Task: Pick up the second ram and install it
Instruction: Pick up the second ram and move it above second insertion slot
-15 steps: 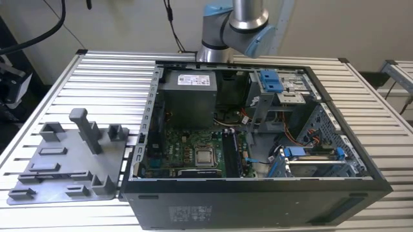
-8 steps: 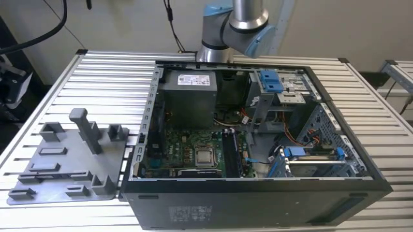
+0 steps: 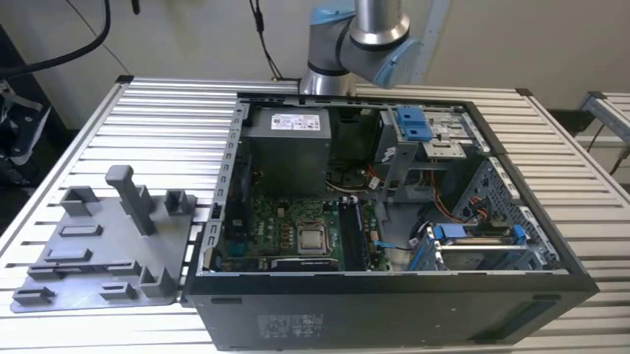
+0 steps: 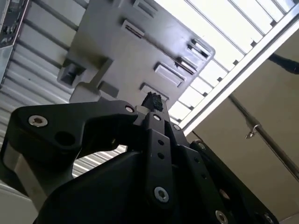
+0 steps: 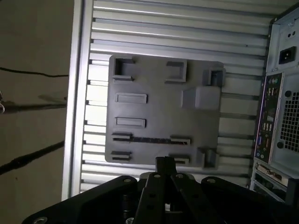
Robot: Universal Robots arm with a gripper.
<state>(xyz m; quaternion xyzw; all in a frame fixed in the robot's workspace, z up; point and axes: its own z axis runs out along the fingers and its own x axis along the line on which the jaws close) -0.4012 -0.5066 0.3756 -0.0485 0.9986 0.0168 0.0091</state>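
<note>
Hovering over the grey plate (image 5: 154, 88) | gripper (image 5: 165, 162) pinched narrow, holding nothing | ram (image 5: 152, 139) stands on edge between two holders (image 5: 122, 137) on the plate, apart from the gripper, probably propped so for a grasp from above | plate lies to the exterior view's left of the open computer case (image 3: 394, 310), near its install site
</note>
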